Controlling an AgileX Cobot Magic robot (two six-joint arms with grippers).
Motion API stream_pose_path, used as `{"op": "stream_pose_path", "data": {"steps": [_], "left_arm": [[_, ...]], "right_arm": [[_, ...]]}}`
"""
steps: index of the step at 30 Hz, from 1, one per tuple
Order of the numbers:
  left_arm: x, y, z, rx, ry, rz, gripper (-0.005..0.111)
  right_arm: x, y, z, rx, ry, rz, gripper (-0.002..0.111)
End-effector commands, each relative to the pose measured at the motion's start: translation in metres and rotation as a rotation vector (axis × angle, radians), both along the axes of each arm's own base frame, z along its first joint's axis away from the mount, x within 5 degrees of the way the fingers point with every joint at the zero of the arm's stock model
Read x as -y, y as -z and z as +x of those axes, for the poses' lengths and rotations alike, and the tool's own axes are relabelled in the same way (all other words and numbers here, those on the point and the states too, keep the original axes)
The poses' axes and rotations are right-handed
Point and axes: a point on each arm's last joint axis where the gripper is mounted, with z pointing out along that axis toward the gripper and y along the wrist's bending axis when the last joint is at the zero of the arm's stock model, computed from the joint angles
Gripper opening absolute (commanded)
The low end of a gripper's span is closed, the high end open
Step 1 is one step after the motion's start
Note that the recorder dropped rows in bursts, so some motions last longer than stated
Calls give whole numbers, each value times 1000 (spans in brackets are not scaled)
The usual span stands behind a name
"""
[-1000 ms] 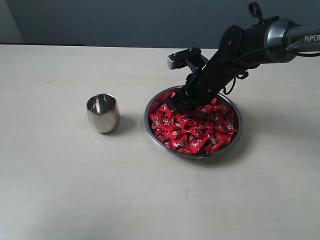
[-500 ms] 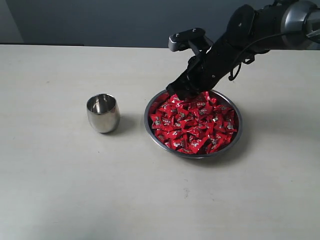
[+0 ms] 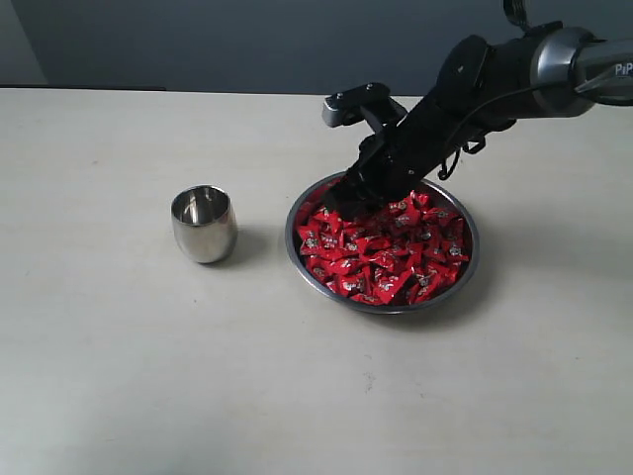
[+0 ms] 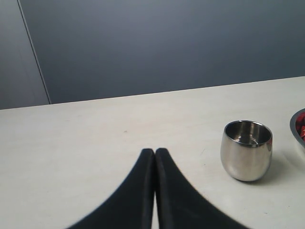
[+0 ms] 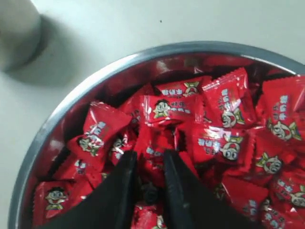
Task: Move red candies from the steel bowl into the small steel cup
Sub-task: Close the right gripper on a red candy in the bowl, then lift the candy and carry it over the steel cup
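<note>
The steel bowl (image 3: 294,252) holds a heap of red candies (image 3: 391,252) right of the table's middle. My right gripper (image 3: 336,206) is down at the bowl's far-left side, among the candies. In the right wrist view its fingers (image 5: 150,155) are shut on one red candy (image 5: 152,143), with the bowl's rim (image 5: 62,107) curving around. The small steel cup (image 3: 204,224) stands upright to the left of the bowl, apart from it, and looks empty. My left gripper (image 4: 155,151) is shut on nothing, well above the table, with the cup (image 4: 246,150) off to one side of it.
The table is a plain pale surface with a dark wall behind it. The bowl's edge (image 4: 298,129) just shows in the left wrist view. A blurred cup (image 5: 16,28) sits in a corner of the right wrist view. The left arm does not show in the exterior view.
The right gripper rose out of the candy heap, then shifted a little left and came back down to the bowl's far-left side. Cup, bowl and left gripper have not moved.
</note>
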Motion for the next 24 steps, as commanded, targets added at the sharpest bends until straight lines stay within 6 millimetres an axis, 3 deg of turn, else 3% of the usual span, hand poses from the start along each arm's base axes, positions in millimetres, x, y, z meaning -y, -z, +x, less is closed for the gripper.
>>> {"op": "stream_pose_path", "data": {"steps": [1,3,7,13,15,19,24], "left_arm": [[0,1,0,5,3,0,0],[0,1,0,5,3,0,0],[0,1,0,5,3,0,0],[0,1,0,5,3,0,0],[0,1,0,5,3,0,0],[0,0,0,8,4,0,0],[0,1,0,6,3,0,0]], "right_arm": [[6,2,4,29,11,-75,24],[6,2,4,33,16,-72,0],[6,-3,5,54,24,-60,-1],[-2,-59,-9,209,-50,3,-1],[-12,-75,-20,262,-107,21,-1],[-52,-95,-44,344,-248,69,-1],[-94,-97,-56,390,-335,109,-1]]}}
